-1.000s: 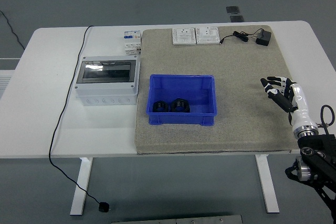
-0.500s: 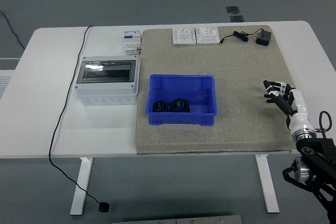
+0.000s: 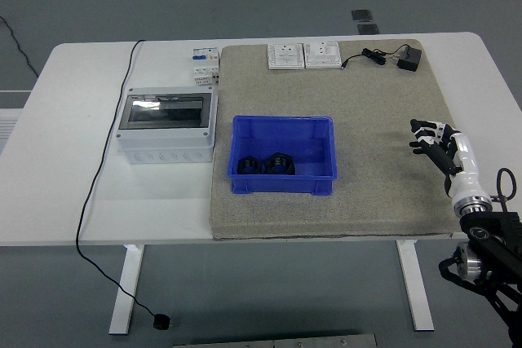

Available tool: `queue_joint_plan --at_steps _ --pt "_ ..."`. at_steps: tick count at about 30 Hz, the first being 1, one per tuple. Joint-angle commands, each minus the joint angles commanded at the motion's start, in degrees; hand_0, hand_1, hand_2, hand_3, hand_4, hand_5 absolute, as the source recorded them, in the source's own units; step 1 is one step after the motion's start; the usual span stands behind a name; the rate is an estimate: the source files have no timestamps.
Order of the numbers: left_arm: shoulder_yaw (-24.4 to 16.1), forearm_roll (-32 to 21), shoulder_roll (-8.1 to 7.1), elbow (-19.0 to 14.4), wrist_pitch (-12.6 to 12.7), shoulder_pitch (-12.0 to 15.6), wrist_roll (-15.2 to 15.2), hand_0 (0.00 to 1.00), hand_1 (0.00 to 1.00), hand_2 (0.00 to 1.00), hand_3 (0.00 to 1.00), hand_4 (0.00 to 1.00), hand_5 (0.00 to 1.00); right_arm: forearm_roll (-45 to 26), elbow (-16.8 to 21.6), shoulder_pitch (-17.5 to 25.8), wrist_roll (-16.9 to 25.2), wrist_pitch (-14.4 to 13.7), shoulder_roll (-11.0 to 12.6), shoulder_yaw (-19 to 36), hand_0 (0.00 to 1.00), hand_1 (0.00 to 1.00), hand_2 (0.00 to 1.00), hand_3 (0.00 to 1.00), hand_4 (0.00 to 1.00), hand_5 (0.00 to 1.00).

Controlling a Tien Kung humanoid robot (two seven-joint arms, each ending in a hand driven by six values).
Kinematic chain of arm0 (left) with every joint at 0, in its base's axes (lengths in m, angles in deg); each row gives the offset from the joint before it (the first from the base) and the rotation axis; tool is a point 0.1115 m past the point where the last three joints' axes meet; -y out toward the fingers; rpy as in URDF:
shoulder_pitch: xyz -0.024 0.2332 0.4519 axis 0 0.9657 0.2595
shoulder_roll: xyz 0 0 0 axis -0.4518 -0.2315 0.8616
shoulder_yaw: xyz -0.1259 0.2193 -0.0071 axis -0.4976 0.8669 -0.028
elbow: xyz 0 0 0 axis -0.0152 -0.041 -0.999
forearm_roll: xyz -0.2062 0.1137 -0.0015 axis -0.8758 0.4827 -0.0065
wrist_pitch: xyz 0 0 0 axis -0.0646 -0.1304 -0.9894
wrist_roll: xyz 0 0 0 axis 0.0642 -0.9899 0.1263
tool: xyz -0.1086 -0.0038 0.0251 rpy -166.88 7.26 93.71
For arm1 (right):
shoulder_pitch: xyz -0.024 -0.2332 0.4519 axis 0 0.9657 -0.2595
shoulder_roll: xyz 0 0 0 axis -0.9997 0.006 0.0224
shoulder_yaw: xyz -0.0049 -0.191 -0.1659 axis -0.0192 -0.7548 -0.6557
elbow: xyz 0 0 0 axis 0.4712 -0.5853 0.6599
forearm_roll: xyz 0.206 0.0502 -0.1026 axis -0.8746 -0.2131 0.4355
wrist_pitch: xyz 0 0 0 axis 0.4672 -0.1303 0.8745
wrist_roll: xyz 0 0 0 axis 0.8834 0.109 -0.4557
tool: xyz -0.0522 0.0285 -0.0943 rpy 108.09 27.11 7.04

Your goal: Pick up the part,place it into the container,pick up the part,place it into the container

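My right hand (image 3: 436, 143) is empty, fingers loosely spread. Both parts (image 3: 265, 165) sit in the bin (image 3: 283, 126), far left of them. I just rest now.

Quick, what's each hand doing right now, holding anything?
Left hand: not in view.
Right hand: open, fingers spread, holding nothing, over the mat's right edge.

A single head view looks forward and down from high on the robot's side. It stands far enough back to take in the whole tabletop (image 3: 73, 193), its near edge low in the picture and grey floor beyond its far edge.
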Motion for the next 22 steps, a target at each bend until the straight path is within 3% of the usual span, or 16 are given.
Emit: queue_joint_plan --at_steps 22 --pt "-2.4 3.5 -0.07 0.0 -1.19 -0.57 -0.91 0.722 0.57 0.606 0.64 0.683 0.687 0.85 1.45 0.02 1.07 1.15 -0.06 0.76 0.48 0.455 0.609 0.581 0.756 0.491"
